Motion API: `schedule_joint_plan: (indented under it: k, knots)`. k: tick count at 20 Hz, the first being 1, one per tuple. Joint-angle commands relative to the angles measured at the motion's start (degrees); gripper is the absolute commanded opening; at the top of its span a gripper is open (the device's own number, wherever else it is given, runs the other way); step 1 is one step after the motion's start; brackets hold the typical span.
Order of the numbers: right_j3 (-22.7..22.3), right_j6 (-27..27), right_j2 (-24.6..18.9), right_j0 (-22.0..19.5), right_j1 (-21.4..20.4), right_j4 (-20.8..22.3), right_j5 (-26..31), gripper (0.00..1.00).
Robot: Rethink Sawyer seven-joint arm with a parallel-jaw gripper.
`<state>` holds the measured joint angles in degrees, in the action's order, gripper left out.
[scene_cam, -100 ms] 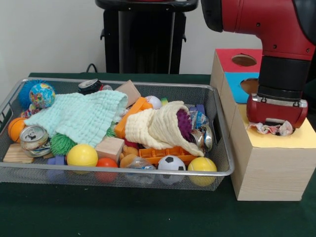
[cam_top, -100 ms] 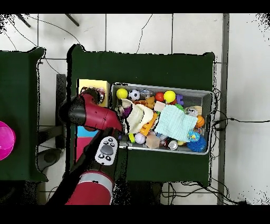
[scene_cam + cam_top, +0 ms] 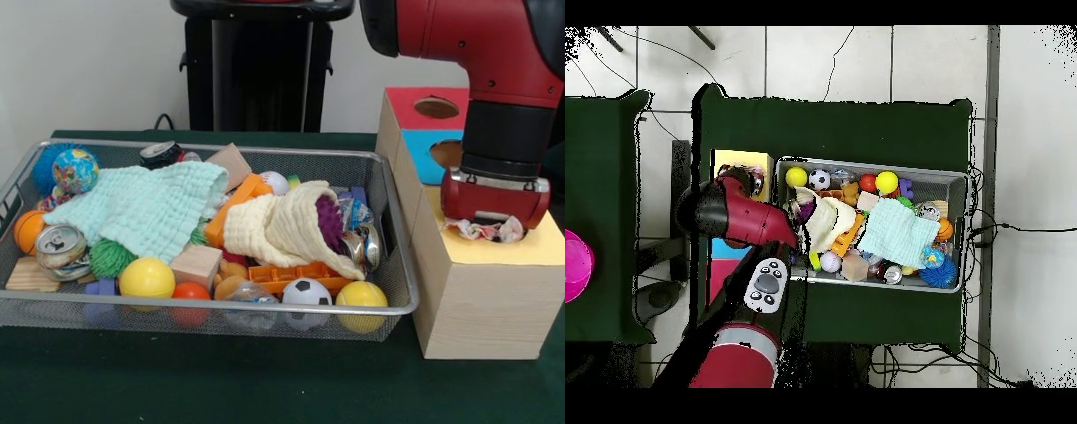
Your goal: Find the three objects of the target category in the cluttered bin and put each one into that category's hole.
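The cluttered bin [image 3: 399, 311], a silver wire-mesh tray, lies left of the boxes and also shows in the overhead view [image 3: 865, 163]. It holds a mint cloth [image 3: 146, 208], a cream cloth [image 3: 282, 225], two yellow balls [image 3: 146, 277] [image 3: 361, 294], a small soccer ball [image 3: 306, 291], drink cans [image 3: 60, 247], a wooden block [image 3: 196, 263] and other toys. My gripper [image 3: 491, 226] hangs right over the yellow-topped box [image 3: 481, 300], at its hole. A crumpled white and red cloth is held in the gripper. In the overhead view my arm hides the gripper.
Behind the yellow-topped box stand a blue-topped box [image 3: 420, 152] and a red-topped box [image 3: 408, 95], each with a round hole. The black pedestal [image 3: 256, 71] rises at the back. A pink round thing [image 3: 573, 265] lies on a separate green table.
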<state>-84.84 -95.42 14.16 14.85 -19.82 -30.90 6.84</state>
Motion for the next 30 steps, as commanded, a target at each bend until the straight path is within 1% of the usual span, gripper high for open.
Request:
schedule_joint_plan:
  k: [1, 5, 7, 10, 12, 15, 18, 22, 24, 27, 28, 29, 30]
  knots:
    - [10.12, -24.52, 7.28, 2.85, 8.12, -3.19, 30.10, 0.00]
    - [13.66, -24.62, 4.78, 2.15, 15.39, -4.84, 24.82, 0.00]
    - [16.33, -24.61, 3.42, 1.27, 19.08, -5.44, 23.83, 0.00]
    - [21.11, -24.45, 2.92, 0.43, 24.67, -5.75, 22.18, 0.00]
    - [23.08, -24.37, 2.25, -0.11, 27.12, -5.98, 20.11, 0.00]
    - [24.00, -23.40, 0.71, -0.91, 28.64, -5.95, 16.55, 0.00]
    - [25.02, -22.23, -0.56, -1.65, 29.83, -5.84, 14.68, 0.00]
    - [26.43, -22.29, -0.15, -1.68, 30.88, -5.69, 15.55, 0.00]
    - [26.47, -22.36, 0.00, -1.61, 30.71, -5.59, 16.20, 0.00]
    - [25.33, -22.47, 0.42, -1.33, 29.19, -5.15, 17.19, 0.00]
    - [24.15, -21.78, -0.16, -1.49, 28.04, -4.88, 16.41, 0.00]
    - [23.47, -21.40, 0.21, -1.28, 27.12, -4.29, 16.42, 0.00]
    - [22.55, -20.64, 0.02, -1.40, 25.89, -3.96, 17.27, 0.00]
